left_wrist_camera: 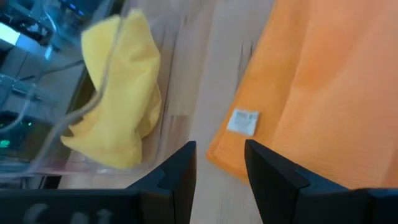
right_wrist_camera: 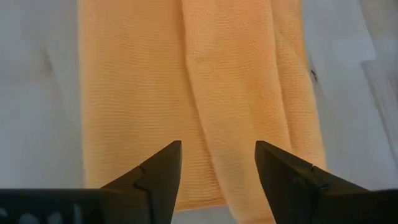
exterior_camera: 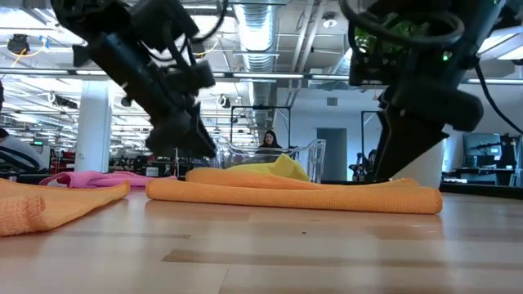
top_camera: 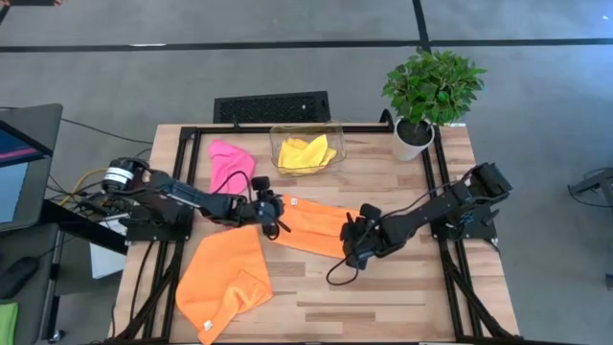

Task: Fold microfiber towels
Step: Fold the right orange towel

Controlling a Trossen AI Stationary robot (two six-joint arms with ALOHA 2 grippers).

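A folded orange towel (top_camera: 311,226) lies flat mid-table, and shows in the low view (exterior_camera: 294,194) and the right wrist view (right_wrist_camera: 193,93). My left gripper (top_camera: 272,213) is open over its left corner, by the white tag (left_wrist_camera: 242,121). My right gripper (top_camera: 352,241) is open over its right end. A second orange towel (top_camera: 225,278) lies partly folded at the near left. A pink towel (top_camera: 232,163) lies crumpled at the far left. A yellow towel (top_camera: 306,151) sits bunched in the clear bin (top_camera: 337,134).
A potted plant (top_camera: 429,91) stands at the far right corner. The clear bin stands at the far middle, close to my left gripper in the left wrist view (left_wrist_camera: 74,118). Bare wood (top_camera: 383,297) shows at the near right. A person (exterior_camera: 268,140) stands in the room beyond.
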